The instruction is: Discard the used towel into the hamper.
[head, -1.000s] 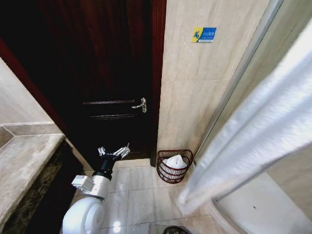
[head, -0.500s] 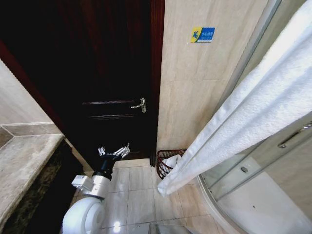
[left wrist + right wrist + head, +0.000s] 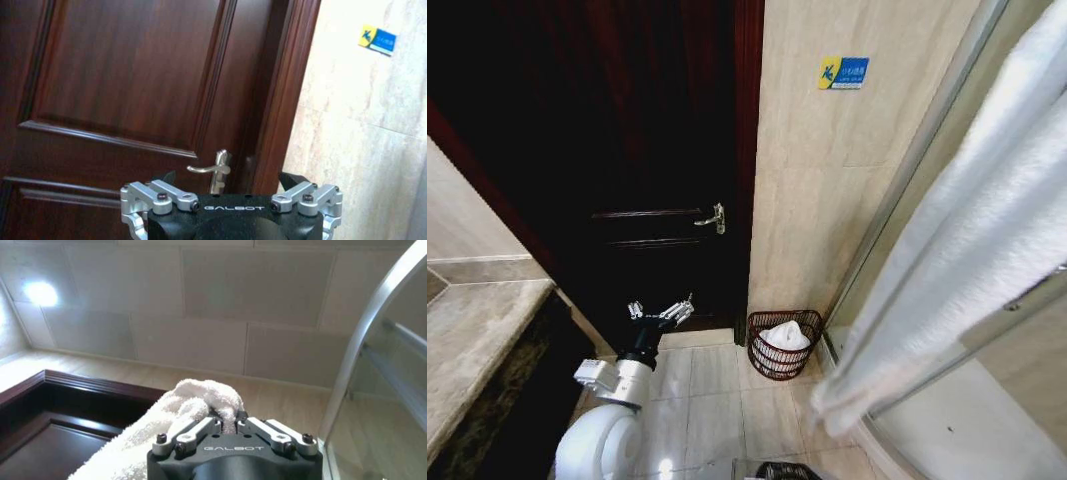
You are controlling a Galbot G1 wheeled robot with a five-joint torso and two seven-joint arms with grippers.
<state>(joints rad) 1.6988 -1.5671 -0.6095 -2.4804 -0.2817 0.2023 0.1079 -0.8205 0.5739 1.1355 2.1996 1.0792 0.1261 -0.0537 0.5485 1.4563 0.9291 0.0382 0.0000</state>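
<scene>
The right wrist view shows the right gripper (image 3: 227, 426) clamped on a bunched white towel (image 3: 175, 420), raised toward the ceiling. From the head view the towel (image 3: 957, 260) hangs long across the right side, its top cut off. The left gripper (image 3: 660, 313) waits low with fingers spread and nothing between them. Farther off, the hamper (image 3: 784, 343) stands on the floor beside the door (image 3: 607, 150), with white cloth inside.

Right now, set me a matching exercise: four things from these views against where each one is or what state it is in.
Things:
1. towel
2. hamper
3. left gripper
4. blue sign

States:
A. on the tiled wall
B. open, in front of the dark door
C. clamped in the right gripper
D. on the floor by the door frame, white cloth inside

Pairs: 1-C, 2-D, 3-B, 4-A
</scene>
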